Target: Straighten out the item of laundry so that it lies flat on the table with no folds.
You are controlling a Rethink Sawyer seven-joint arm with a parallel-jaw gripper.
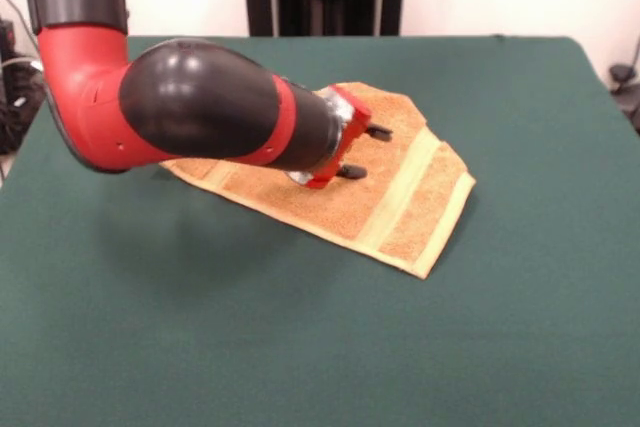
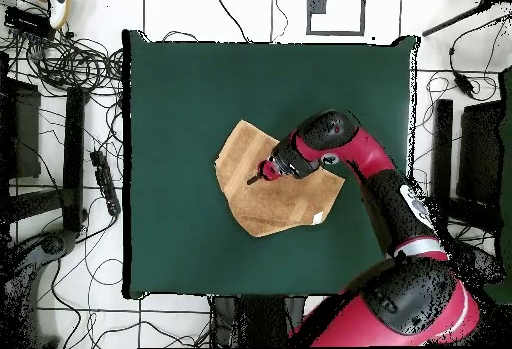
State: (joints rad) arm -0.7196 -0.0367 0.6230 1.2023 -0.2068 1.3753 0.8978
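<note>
Gripper hovers over the towel, its two dark fingers spread apart and holding nothing. Nubbly golden-orange terry with paler smooth bands near one end, the towel lies mid-table as an uneven polygon, one corner cut off as if folded. Green cloth covers the table.

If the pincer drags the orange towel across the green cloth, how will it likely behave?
The towel is probably floppy: it lies limp, its corners looking folded in. Terry pile on the cloth-covered table likely grips, so it may bunch rather than slide. The pincer hangs over it.
</note>
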